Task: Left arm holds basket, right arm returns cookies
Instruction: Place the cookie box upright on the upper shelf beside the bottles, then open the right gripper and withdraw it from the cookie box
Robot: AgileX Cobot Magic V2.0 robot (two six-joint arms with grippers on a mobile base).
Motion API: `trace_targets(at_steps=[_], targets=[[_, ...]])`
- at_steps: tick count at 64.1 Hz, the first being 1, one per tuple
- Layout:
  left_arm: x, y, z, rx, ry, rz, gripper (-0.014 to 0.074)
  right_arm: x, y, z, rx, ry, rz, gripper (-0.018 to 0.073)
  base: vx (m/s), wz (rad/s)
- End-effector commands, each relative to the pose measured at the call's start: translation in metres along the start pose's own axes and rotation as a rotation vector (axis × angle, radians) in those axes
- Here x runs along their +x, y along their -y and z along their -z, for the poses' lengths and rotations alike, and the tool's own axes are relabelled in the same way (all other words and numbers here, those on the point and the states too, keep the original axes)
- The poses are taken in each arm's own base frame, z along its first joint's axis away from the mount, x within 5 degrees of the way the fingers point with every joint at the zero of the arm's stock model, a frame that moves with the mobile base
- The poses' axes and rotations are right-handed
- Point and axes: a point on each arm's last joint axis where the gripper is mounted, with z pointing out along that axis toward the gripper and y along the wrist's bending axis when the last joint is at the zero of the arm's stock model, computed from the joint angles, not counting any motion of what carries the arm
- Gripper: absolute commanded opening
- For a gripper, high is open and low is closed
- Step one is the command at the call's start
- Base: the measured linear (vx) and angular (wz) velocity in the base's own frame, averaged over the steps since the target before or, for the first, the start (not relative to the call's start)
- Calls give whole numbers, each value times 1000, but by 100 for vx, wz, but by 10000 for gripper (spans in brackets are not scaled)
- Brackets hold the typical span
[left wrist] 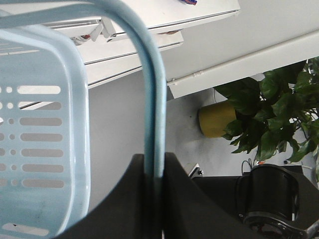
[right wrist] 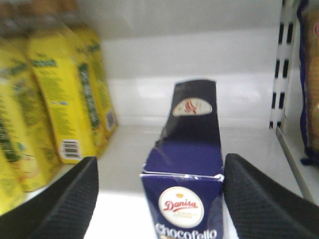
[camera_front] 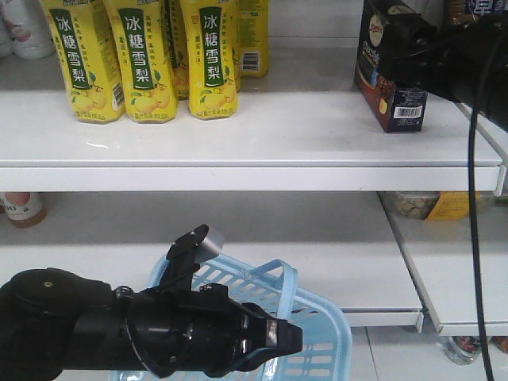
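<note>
Nearest the front camera, at six o'clock, the basket [camera_front: 317,333] is being held low by the left arm [camera_front: 151,329]; in the left wrist view the jaws are being kept closed tight on the basket's handle [left wrist: 153,99], which is running straight up out of them. At about one o'clock and farther off, the cookies [camera_front: 389,71] are being stood upright on the top shelf [camera_front: 302,131], well apart from the yellow drink cartons [camera_front: 143,59] at eleven o'clock. In the right wrist view the box [right wrist: 187,189] is being flanked by the two fingers [right wrist: 65,204] of the right arm [camera_front: 468,55], with the jaws spread wide and daylight seen only on the left side, so it is not clear that the box has been let go. The release is judged to be under way. To do it well, the jaws are best drawn straight back toward six o'clock without brushing the box's sides, which could tip it; the cartons at nine o'clock are to be cleared, and the basket is being kept level meanwhile
</note>
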Motion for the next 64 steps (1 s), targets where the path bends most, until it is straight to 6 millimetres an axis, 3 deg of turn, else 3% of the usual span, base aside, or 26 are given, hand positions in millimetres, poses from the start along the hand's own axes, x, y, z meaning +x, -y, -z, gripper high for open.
trace_targets(at_steps=[1, 15, 36, 52, 64], targets=[[-7, 17, 8, 73, 40, -5, -6, -19, 3, 22, 14, 82, 19, 514, 0, 0], [-7, 17, 8, 73, 40, -5, -6, -8, 7, 61, 20, 102, 65, 514, 0, 0], [-7, 17, 8, 73, 40, -5, -6, -3, 12, 150, -22, 254, 64, 514, 0, 0], [-7, 17, 8, 73, 40, -5, -6, 31, 9, 194, -134, 269, 85, 514, 0, 0], [-7, 17, 8, 73, 40, -5, -6, 74, 6, 211, -217, 218, 158, 505, 0, 0]])
